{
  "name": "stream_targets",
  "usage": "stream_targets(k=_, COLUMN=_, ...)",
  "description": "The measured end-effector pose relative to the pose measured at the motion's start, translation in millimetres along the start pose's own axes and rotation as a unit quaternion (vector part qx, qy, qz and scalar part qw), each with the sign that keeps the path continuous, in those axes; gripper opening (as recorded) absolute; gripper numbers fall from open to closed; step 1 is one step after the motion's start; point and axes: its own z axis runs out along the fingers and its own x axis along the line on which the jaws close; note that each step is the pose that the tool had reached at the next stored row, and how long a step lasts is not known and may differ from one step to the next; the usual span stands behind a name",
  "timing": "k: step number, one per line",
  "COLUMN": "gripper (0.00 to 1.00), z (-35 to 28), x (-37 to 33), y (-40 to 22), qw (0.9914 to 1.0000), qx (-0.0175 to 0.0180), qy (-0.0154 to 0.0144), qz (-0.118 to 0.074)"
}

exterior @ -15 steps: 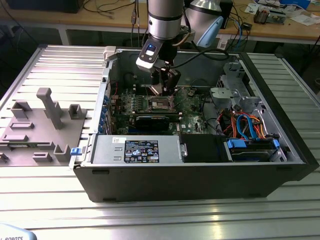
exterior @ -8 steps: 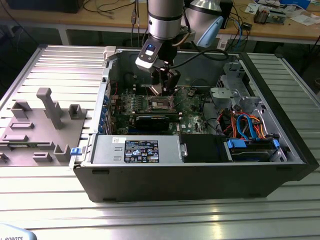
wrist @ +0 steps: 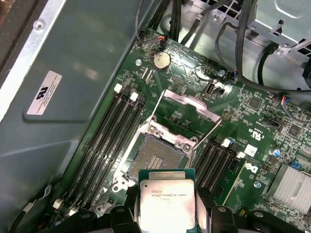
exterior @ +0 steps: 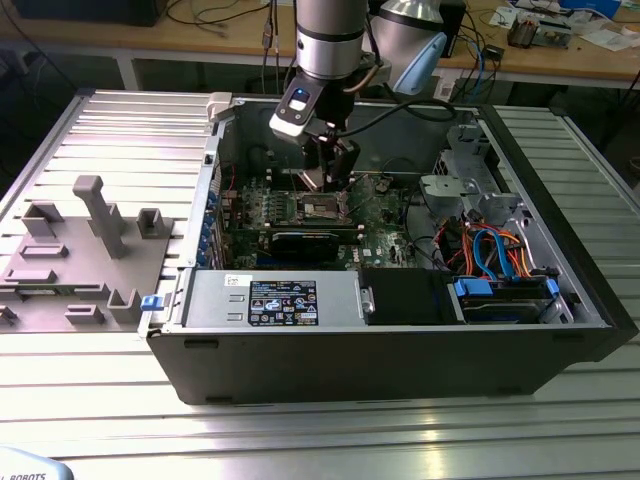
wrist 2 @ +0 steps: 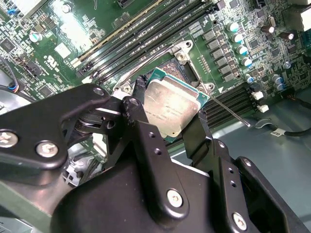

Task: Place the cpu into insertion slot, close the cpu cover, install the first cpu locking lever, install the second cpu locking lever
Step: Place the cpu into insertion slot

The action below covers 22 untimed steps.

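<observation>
— Why hang over the far half of the case (exterior: 400, 340), above the motherboard (exterior: 385, 215)?
— The insertion slot (wrist: 156, 160) lies bare there, its cpu cover (wrist: 190, 103) flipped back. My pincer (exterior: 325, 172) clamps the cpu (wrist: 166, 204) by its edges, face up, close over the slot

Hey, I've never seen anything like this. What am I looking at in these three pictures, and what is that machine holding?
It is a robot arm working inside an open computer case that lies on a slatted metal table. The exterior view comes from a camera off the arm. Both wrist views come from cameras riding on the arm, looking at the green motherboard. The arm's grasping part, the end effector, is shut on the cpu, a small silvery chip, near the open slot. The cover stands raised at the slot's edge. Grey holders lie on the table at the exterior view's left.
</observation>
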Motion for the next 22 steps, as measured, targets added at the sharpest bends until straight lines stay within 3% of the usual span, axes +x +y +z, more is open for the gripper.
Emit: stream_targets(k=22, gripper=0.55, z=0.2, x=0.0, y=0.0, qw=0.99909, qx=0.0005, qy=-0.0007, qz=0.043)
